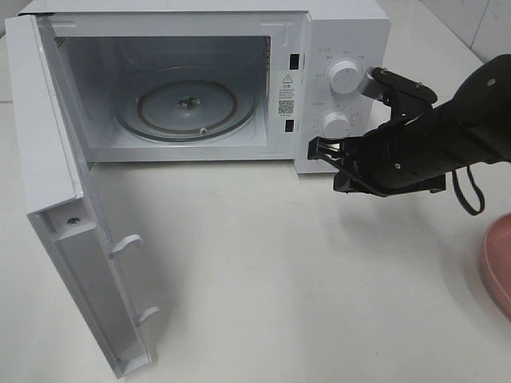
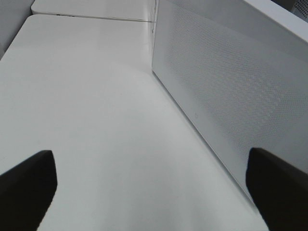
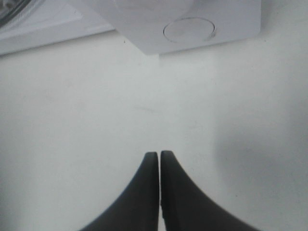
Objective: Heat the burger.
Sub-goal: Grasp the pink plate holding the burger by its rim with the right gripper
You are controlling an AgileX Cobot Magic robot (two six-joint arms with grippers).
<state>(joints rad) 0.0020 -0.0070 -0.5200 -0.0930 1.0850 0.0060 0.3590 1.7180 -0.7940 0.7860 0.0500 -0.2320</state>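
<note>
Burger unseen — microwave door (image 1: 73, 263) wide, right tool (image 1: 321, 148) closed near its front edge, left tool (image 2: 153, 186) spread.

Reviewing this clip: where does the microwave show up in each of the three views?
Exterior high: the microwave fills the upper left and centre, with its door swung open toward the camera.
Left wrist: only a white dotted panel of it shows, rising from the table; whether door or side, I cannot tell.
Right wrist: only a lower front corner with a round control shows.
Shared landmark: the white table it stands on.
</note>
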